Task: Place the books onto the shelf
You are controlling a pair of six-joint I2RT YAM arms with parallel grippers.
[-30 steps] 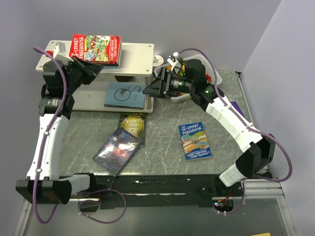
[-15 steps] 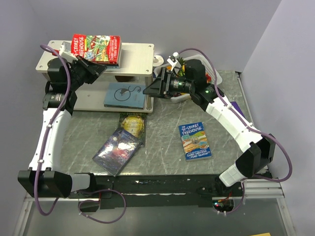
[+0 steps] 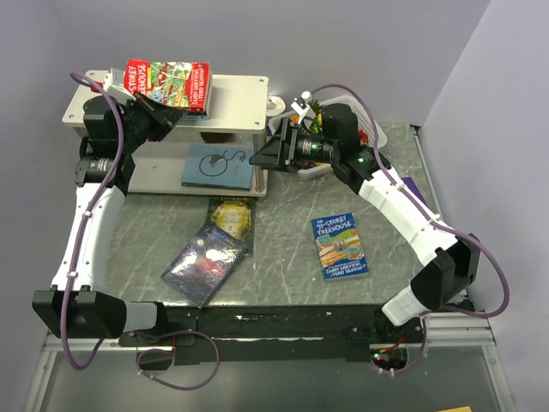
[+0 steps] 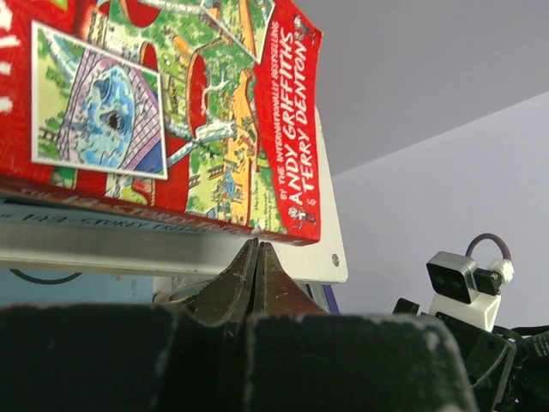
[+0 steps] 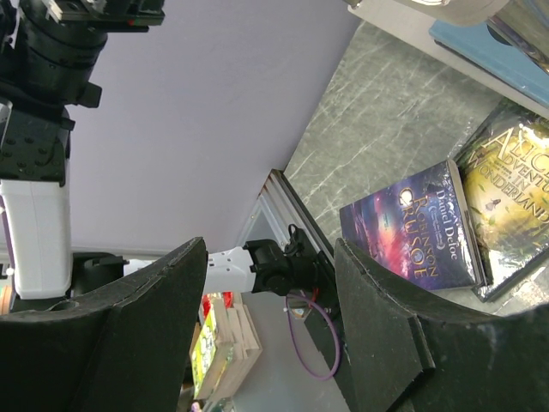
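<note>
Top external view showed the red book point(image 3: 167, 84) lying flat on the upper board of the shelf point(image 3: 244, 99), at its left end. Its cover was a busy cartoon in green and yellow, and its near edge sat back from the front of the board. In the left wrist view the red book point(image 4: 171, 112) filled the upper left, with the author's name in white along its edge and a paler printed spine directly beneath it.

The left gripper point(image 3: 171, 118) was closed tight and held nothing. Its fingertips point(image 4: 258, 257) pointed up at the book's lower edge; whether they touched it could not be told.

A pale blue book point(image 3: 219, 165) lay on the lower tier. Three more books lay on the grey table point(image 3: 292, 257). The green-gold book point(image 3: 233, 215) sat just in front of the shelf, overlapping the dark purple galaxy book point(image 3: 206, 262). The blue Treehouse book point(image 3: 340, 245) lay well apart to the right. The right wrist view also caught the galaxy book point(image 5: 412, 227) and the green-gold book point(image 5: 515, 184).

The right gripper point(image 3: 262, 154) hung just beside the shelf's right end, its jaws spread wide and empty, as the right wrist view point(image 5: 270, 249) confirmed. Its arm crossed in front of a white basket point(image 3: 373, 129) behind it.
</note>
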